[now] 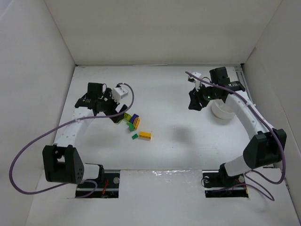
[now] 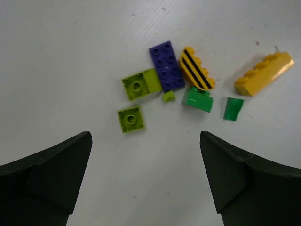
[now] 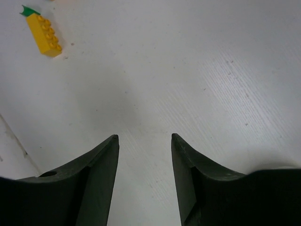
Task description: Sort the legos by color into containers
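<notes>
White walls close in the surface at the left, back and right. The legos lie in a loose cluster left of centre. The white bowl sits at the right, near the right wall and partly hidden by the right arm. A wide stretch of bare surface separates the two.

The left end effector hangs over the upper left edge of the cluster, its jaws spread wide with nothing between them. The right end effector is just left of the bowl, its jaws partly apart and gripping nothing.

Only the left wrist view resolves the pieces:
- a purple plate
- a yellow curved piece with black stripes touching the plate
- a long yellow brick at the right, apart from the others
- lime green bricks
- two dark green bits

The right wrist view shows mostly bare surface, with the yellow brick in its upper left corner. Only the bowl's rim is in that view, at the lower right.
</notes>
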Tool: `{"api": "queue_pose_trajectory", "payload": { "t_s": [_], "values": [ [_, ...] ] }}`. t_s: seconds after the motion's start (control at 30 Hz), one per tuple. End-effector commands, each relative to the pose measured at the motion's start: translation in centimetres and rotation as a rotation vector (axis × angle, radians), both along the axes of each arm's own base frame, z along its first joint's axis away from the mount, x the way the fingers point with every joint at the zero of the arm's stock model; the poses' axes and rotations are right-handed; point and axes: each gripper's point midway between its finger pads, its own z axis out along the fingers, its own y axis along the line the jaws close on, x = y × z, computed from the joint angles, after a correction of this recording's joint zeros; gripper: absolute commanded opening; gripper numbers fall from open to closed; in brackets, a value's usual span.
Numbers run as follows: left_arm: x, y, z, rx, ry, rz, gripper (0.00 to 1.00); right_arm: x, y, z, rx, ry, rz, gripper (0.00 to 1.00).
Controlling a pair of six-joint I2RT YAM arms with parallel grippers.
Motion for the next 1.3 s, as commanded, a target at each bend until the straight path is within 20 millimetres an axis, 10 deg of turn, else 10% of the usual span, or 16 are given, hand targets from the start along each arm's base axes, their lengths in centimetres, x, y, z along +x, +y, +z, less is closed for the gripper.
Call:
{"api": "queue_pose_trajectory", "payload": {
  "t_s": [0.0,0.17,0.53,1.27],
  "values": [
    [-4.0,-2.3,0.3,0.029,-0.079,-0.255,0.97,-0.2,0.5,-0.2,0.046,0.02,0.008,0.54],
    [-6.7,-5.2,0.7,-0.008,-0.168,-0.473,0.87,-0.2,-1.4,-2.2,0.085,0.105,-0.103,0.54],
    [-9.0,-14.5,0.0,-0.051,-0.234,-0.812,0.66,1.6,-8.4,0.4,0.263,0.119,-0.39,0.54],
    [-9.3,-14.1,-6.7,0.151,-0.19,-0.977,0.55,-1.5,-10.5,3.3,0.253,0.02,-0.463,0.54]
  ]
}}
